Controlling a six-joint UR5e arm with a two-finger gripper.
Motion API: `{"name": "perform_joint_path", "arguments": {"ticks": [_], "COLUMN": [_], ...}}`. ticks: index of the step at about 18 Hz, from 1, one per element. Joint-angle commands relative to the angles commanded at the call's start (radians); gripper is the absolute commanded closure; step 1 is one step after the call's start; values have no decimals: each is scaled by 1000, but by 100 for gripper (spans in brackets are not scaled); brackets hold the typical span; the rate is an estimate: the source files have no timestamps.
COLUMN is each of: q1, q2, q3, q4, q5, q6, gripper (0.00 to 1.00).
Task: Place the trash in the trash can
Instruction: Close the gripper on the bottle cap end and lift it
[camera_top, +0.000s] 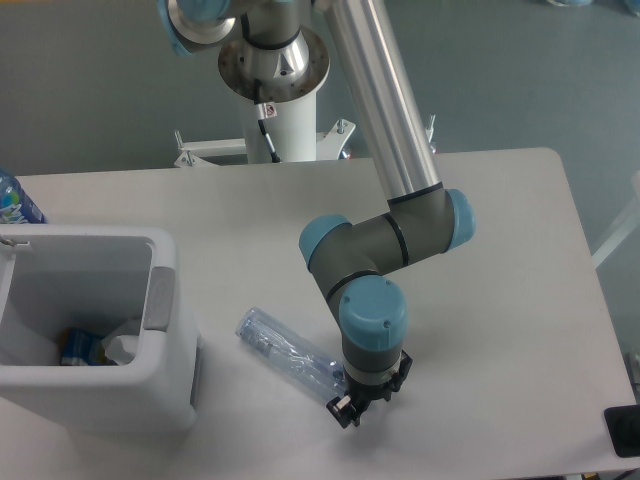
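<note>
The trash in view on the table is a crushed clear plastic bottle (290, 357) with faint blue markings, lying slantwise to the right of the trash can. A whitish crumpled wrapper (122, 346) lies inside the trash can (160, 300), a white bin with a grey panel on its right rim, at the left. My gripper (344, 409) points down at the bottle's lower right end, its dark fingers low over the table and close against that end. It looks open, and the bottle lies flat, not lifted.
A blue-labelled bottle (12, 200) stands at the far left edge behind the bin. A blue and yellow item (76, 346) lies in the bin. The arm's base (275, 90) stands behind the table. A black object (622, 432) sits at the front right corner.
</note>
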Motion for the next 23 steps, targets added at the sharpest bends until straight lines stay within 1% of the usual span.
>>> {"name": "perform_joint_path", "arguments": {"ticks": [2, 4, 6, 8, 10, 15, 17, 19, 20, 23], "q1": [-2, -6, -8, -8, -8, -8, -8, -6, -3, 31], "q2": [3, 5, 5, 5, 5, 9, 32, 49, 61, 119], "q3": [-2, -3, -3, -3, -3, -3, 4, 34, 38, 44], "q4": [0, 0, -2, -2, -2, 0, 2, 2, 2, 9], "q5": [-2, -2, 0, 0, 0, 0, -2, -3, -5, -15], "q6": [0, 0, 0, 0, 0, 3, 14, 32, 38, 46], "gripper": [56, 61, 70, 75, 79, 82, 82, 82, 82, 82]}}
